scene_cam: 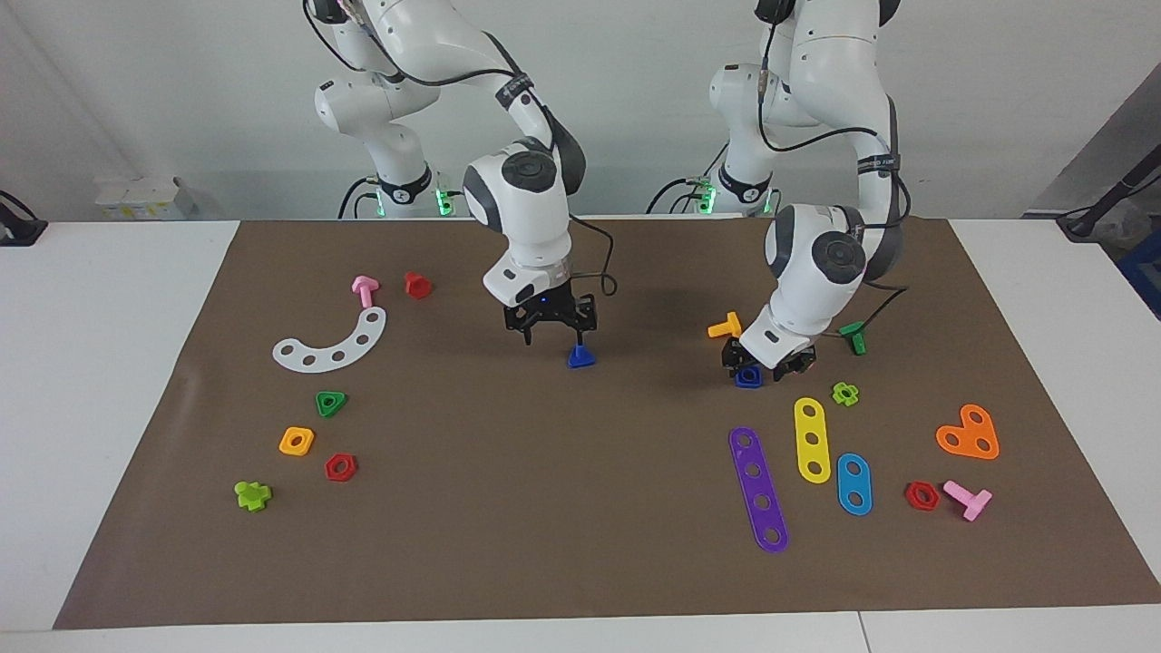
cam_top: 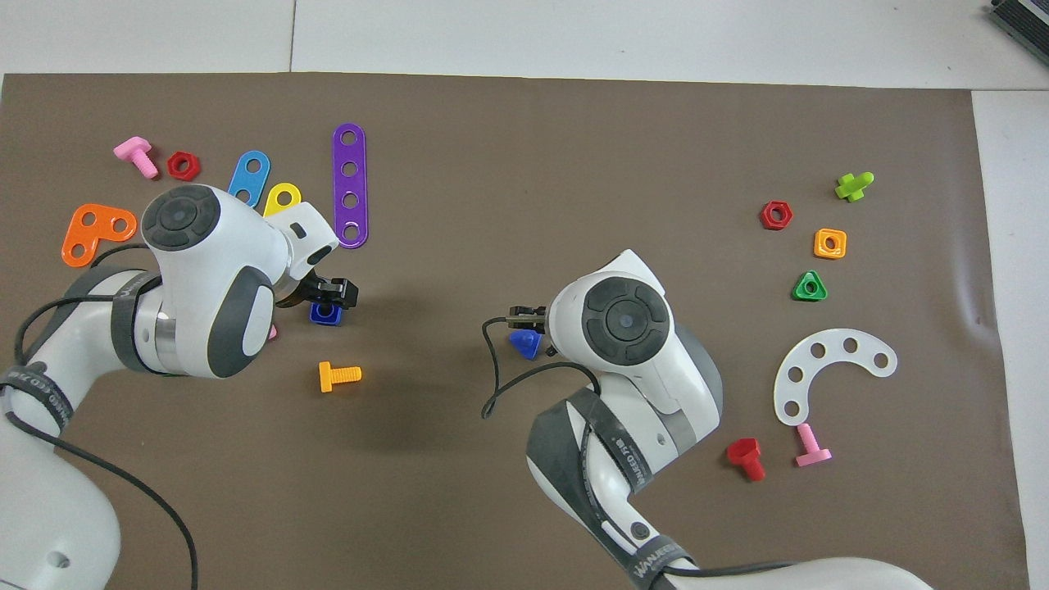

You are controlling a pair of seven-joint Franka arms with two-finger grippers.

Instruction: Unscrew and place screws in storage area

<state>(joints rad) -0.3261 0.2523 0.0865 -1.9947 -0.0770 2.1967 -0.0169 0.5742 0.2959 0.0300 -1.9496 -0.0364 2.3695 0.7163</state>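
The dark-blue triangular-headed screw (scene_cam: pixel 581 356) rests on the brown mat near the table's middle; it also shows in the overhead view (cam_top: pixel 524 344). My right gripper (scene_cam: pixel 553 339) hangs just above it, fingers spread, with one fingertip (scene_cam: pixel 580 336) right over the screw. My left gripper (scene_cam: pixel 766 363) is down at a blue square nut (scene_cam: pixel 748 376) toward the left arm's end. The storage area lies toward the right arm's end: a white curved strip (scene_cam: pixel 331 345) with green (scene_cam: pixel 331 404), orange (scene_cam: pixel 297 441) and red (scene_cam: pixel 341 467) nuts.
An orange bolt (scene_cam: pixel 726 325) and a green bolt (scene_cam: pixel 853 337) lie beside the left gripper. Purple (scene_cam: pixel 758 490), yellow (scene_cam: pixel 812 439) and blue (scene_cam: pixel 853 483) strips and an orange plate (scene_cam: pixel 969 433) lie farther out. A pink bolt (scene_cam: pixel 365 290) and a red bolt (scene_cam: pixel 417 285) lie near the white strip.
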